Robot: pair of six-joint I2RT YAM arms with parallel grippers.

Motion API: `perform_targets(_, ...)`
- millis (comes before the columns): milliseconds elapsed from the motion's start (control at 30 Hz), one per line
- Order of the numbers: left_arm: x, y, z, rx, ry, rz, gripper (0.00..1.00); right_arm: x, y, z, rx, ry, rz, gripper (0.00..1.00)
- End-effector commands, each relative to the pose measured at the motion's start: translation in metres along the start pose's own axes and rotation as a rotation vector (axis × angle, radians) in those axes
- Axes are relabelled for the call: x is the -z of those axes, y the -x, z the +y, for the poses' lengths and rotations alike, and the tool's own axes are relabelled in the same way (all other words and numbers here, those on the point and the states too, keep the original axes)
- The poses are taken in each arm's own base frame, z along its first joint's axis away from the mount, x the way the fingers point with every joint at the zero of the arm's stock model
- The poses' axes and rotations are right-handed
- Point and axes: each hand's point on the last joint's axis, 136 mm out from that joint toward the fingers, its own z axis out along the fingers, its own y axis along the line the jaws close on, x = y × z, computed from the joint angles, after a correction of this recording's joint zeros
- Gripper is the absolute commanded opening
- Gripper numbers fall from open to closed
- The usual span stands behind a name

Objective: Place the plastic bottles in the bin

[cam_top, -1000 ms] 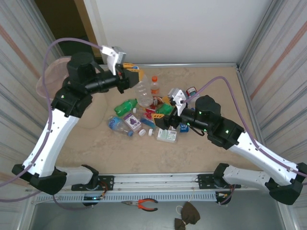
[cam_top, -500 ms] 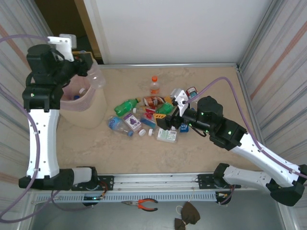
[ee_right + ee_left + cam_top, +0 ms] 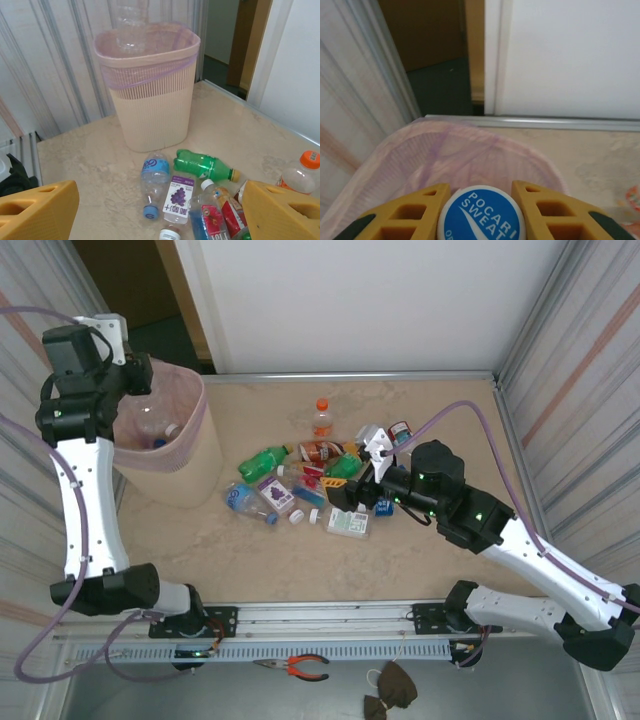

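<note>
Here left end effector [image 3: 481, 200] pinches a bottle [image 3: 481, 216] — right end effector [image 3: 160, 210] spread wide, empty.

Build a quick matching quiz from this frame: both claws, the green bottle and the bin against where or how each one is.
Column one
1. left claw
2. right claw
3. green bottle
4. bin

Column two
A. lying on its side on the table
B. open, high over the bottle pile
C. lined with a pink bag
D. shut on a Pocari Sweat bottle, held over the bin

Pairs: 1-D, 2-B, 3-A, 4-C
</note>
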Motion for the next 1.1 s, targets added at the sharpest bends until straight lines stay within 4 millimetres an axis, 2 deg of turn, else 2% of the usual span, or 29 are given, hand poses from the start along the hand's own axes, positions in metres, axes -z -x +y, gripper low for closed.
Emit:
perform_targets(0,-0.019,-0.024,0.027,-0.072,0.137,0.101,0.2,0.0,-0.003,-0.001,0.022,0.001,0.005,0.84)
perform_targets(133,-0.043,-0.054,0.035,-0.064,0.152,0.205,0.19,-0.001,-0.005,-0.001,0.021,0.003,0.012,0.84)
perform_targets(267,-0.07,-0.096,0.039,-0.079,0.165,0.352,0.19,-0.003,-0.007,0.0,0.019,0.009,0.017,0.84)
perform_targets(567,-0.117,-0.172,0.031,-0.002,0.067,0.543,0.22,-0.003,-0.013,-0.001,0.009,0.006,0.027,0.84)
perform_targets(833,-0.146,-0.212,0.021,0.046,0.015,0.625,0.28,-0.002,-0.019,-0.006,0.002,-0.02,0.04,0.84)
perform_targets(967,-0.154,-0.224,0.019,0.058,0.002,0.65,0.38,-0.002,-0.022,-0.009,-0.004,-0.038,0.047,0.84)
perform_targets(1067,-0.154,-0.221,0.015,0.069,-0.016,0.644,0.44,-0.004,-0.026,-0.013,-0.009,-0.057,0.066,0.84)
